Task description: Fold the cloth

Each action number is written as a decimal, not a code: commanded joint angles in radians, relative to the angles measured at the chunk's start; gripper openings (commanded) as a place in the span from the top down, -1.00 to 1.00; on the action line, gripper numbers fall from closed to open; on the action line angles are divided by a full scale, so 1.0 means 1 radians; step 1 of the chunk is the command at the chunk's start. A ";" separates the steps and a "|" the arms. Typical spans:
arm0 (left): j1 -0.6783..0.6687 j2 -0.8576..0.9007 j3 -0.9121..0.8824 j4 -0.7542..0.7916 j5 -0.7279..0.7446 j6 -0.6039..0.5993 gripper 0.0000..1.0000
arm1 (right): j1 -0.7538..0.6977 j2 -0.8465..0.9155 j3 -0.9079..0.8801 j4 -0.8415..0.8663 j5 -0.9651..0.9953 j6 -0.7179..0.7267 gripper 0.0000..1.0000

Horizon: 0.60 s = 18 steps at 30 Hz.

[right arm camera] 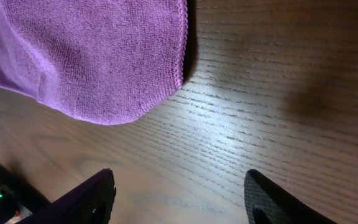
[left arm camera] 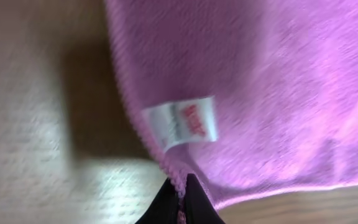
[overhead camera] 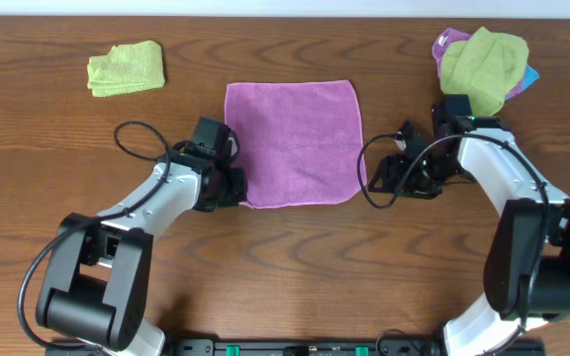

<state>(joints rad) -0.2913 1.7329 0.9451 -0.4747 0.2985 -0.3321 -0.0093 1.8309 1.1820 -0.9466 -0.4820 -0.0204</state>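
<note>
Cloth (overhead camera: pixel 293 140) lies flat at the middle of the worktop (overhead camera: pixel 295 272), toward the far edge. Left gripper (overhead camera: pixel 234 185) is pinched on its near-left corner. Right gripper (overhead camera: pixel 384 178) stands with jaws apart just beside the near-right corner, not touching. Step judged: pulling the near-left corner out to straighten the cloth. Next, the right must advance and clamp before any lift.

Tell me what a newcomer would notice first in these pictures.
A square purple microfibre cloth lies spread flat at the centre of the brown wooden table, the left gripper pinching its near-left corner and the right gripper open just off its near-right corner. A folded yellow-green cloth sits far left; a heap of green, purple and blue cloths far right.
</note>
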 commanded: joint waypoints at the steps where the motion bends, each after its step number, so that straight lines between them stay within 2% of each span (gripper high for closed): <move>1: 0.032 0.005 0.021 -0.057 -0.029 0.029 0.89 | -0.011 -0.004 0.004 -0.003 -0.020 -0.027 -0.38; 3: 0.044 0.004 0.021 -0.096 -0.029 0.045 0.81 | -0.011 -0.004 0.004 -0.003 -0.019 -0.027 -0.40; 5: 0.052 0.004 0.021 -0.116 -0.029 0.056 0.53 | -0.011 -0.004 0.004 -0.002 -0.020 -0.031 -0.41; 8: 0.067 0.004 0.022 -0.113 -0.029 0.063 -0.17 | -0.011 -0.004 0.004 0.006 -0.022 -0.031 -0.43; 9: 0.073 0.004 0.024 -0.113 -0.029 0.063 -0.50 | -0.011 -0.004 0.004 0.009 -0.031 -0.039 -0.43; 12: 0.100 0.004 0.039 -0.100 -0.029 0.067 -0.56 | -0.011 -0.004 0.004 0.022 -0.046 -0.059 -0.42; 15: 0.126 0.004 0.048 -0.040 -0.027 0.067 -0.66 | -0.011 -0.003 0.004 0.046 -0.059 -0.082 -0.38; 18: 0.149 0.004 0.048 0.027 0.006 0.066 -0.68 | -0.012 -0.002 0.004 0.069 -0.096 -0.109 -0.35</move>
<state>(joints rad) -0.1631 1.7329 0.9672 -0.4736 0.2840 -0.2798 -0.0158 1.8309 1.1820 -0.8875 -0.5262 -0.0834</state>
